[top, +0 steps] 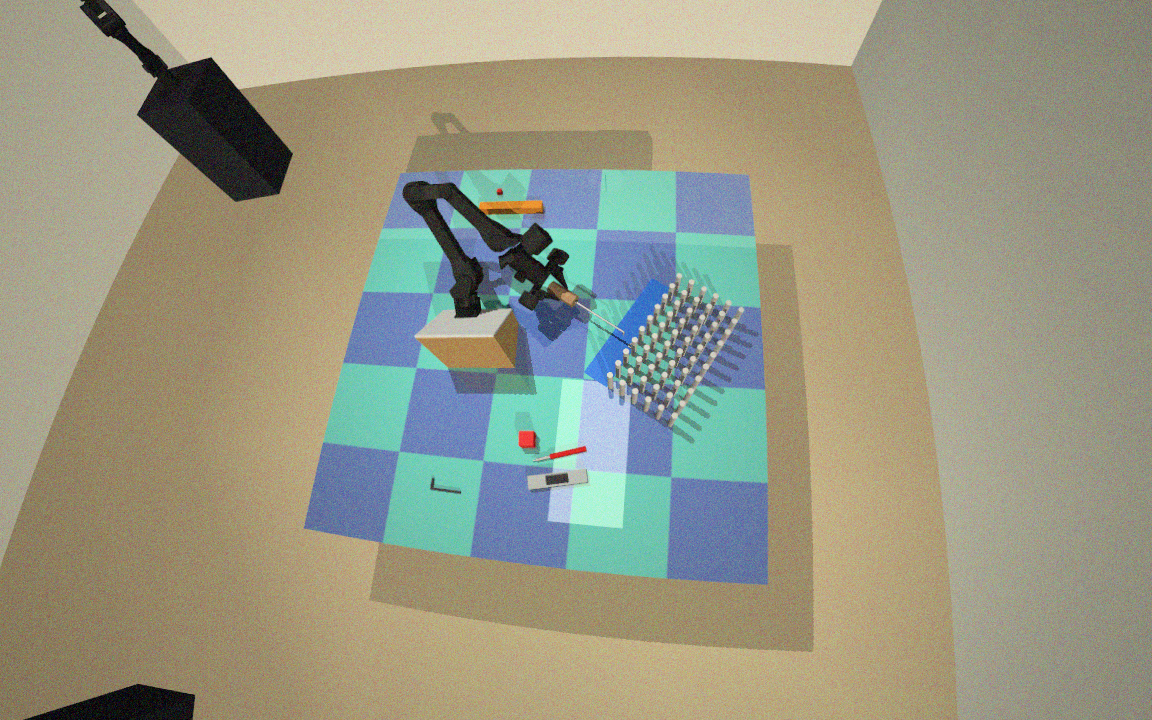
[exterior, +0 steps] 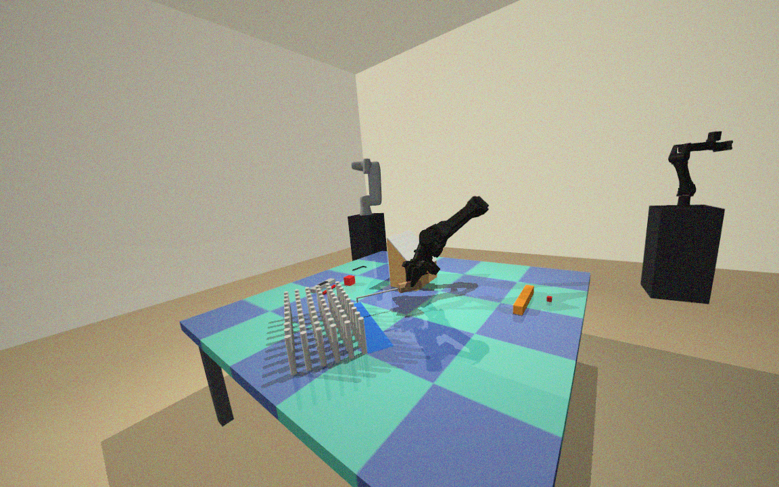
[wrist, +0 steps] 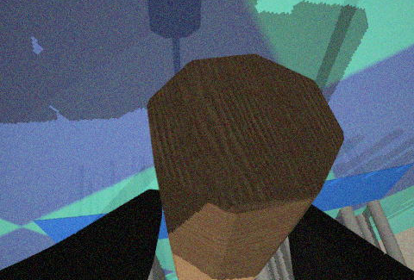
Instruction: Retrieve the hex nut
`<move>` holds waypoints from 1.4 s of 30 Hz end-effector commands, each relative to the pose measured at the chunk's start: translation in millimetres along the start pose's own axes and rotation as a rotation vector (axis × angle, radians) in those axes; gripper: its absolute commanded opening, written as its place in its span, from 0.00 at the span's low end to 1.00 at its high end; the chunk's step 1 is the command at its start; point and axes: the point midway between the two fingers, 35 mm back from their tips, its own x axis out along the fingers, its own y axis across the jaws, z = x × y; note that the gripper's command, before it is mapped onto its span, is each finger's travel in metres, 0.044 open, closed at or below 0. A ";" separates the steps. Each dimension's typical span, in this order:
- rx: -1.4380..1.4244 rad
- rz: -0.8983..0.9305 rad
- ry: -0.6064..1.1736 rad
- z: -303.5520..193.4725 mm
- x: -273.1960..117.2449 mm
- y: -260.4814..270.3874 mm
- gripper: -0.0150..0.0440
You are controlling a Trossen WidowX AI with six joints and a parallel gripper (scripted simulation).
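Table [top: 365, 402] [exterior: 501, 417] — gripper [top: 555, 284] [exterior: 412, 279] [wrist: 226, 209] grips 1 tool [top: 565, 295] [exterior: 406, 287] [wrist: 246, 133].

Table count: one table [top: 446, 402] [exterior: 501, 423], three robot arms, two tools with coloured or wooden handles, dozens of spacers.
Spacers [top: 674, 417] [exterior: 290, 354] [wrist: 381, 224]: several dozen, overlapping too closely for an exact count; wooden-handled hook tool [top: 562, 294] [exterior: 405, 287] [wrist: 241, 133]: one; red-handled tool [top: 567, 453] [exterior: 333, 287]: one; L-shaped key [top: 446, 489] [exterior: 359, 267]: one; grey bar with dark panel [top: 540, 481] [exterior: 330, 282]: one; red cubes: two, a larger cube [top: 526, 439] [exterior: 349, 280] and a smaller cube [top: 499, 191] [exterior: 549, 299]; orange bar [top: 513, 206] [exterior: 523, 300]: one; blue strip [top: 629, 317] [exterior: 377, 336] [wrist: 366, 187]: one; black arms: two, one at the table [top: 450, 226] [exterior: 452, 226], another black arm [top: 128, 44] [exterior: 683, 169] on a pedestal; grey arm [exterior: 372, 181]: one.
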 end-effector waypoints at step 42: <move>-0.235 -0.006 -0.031 10.4 -62.1 -73.9 0.25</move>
